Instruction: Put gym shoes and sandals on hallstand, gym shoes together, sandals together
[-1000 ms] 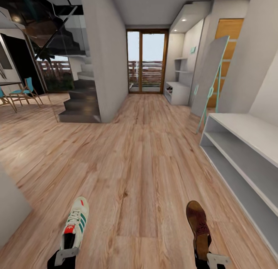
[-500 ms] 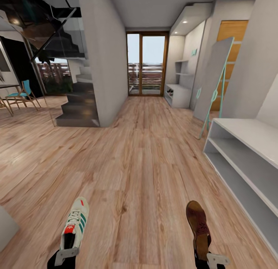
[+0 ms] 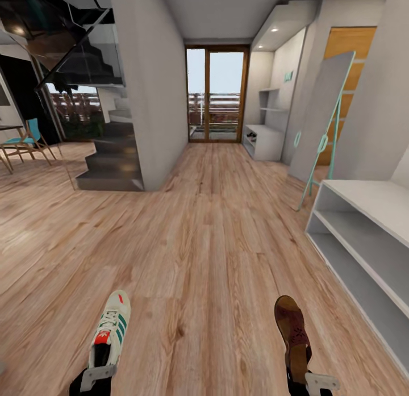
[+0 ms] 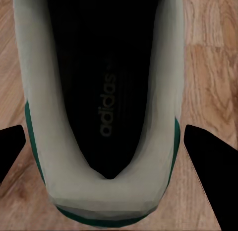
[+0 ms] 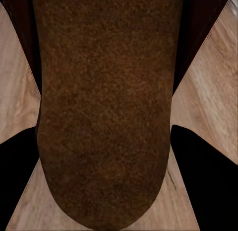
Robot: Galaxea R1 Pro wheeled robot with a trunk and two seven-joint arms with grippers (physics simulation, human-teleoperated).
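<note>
My left gripper [image 3: 96, 376] is shut on the heel of one white gym shoe [image 3: 111, 328], its toe pointing ahead; in the left wrist view the gym shoe [image 4: 104, 92] sits between the black fingers [image 4: 11, 151]. My right gripper [image 3: 309, 380] is shut on one reddish-brown sandal [image 3: 291, 328]; the sandal's footbed [image 5: 106, 107] lies between dark fingers [image 5: 203, 176]. Both are held above the corridor floor [image 3: 204, 242]. The hallstand [image 3: 266, 141] stands far ahead on the right, with staggered wall shelves and mint letters. The other gym shoe and sandal are out of view.
A white two-shelf bench [image 3: 363, 237] runs along the near right wall. A grey board on a mint frame [image 3: 321, 120] leans just beyond it. A wall pillar [image 3: 150, 89] and dark stairs [image 3: 108, 166] stand left. A glass door [image 3: 216, 95] closes the corridor's far end.
The whole view has shifted as the robot rolls along the corridor: the near bench slid right and the grey wall at the bottom left left the picture. Both shoes stay held as before.
</note>
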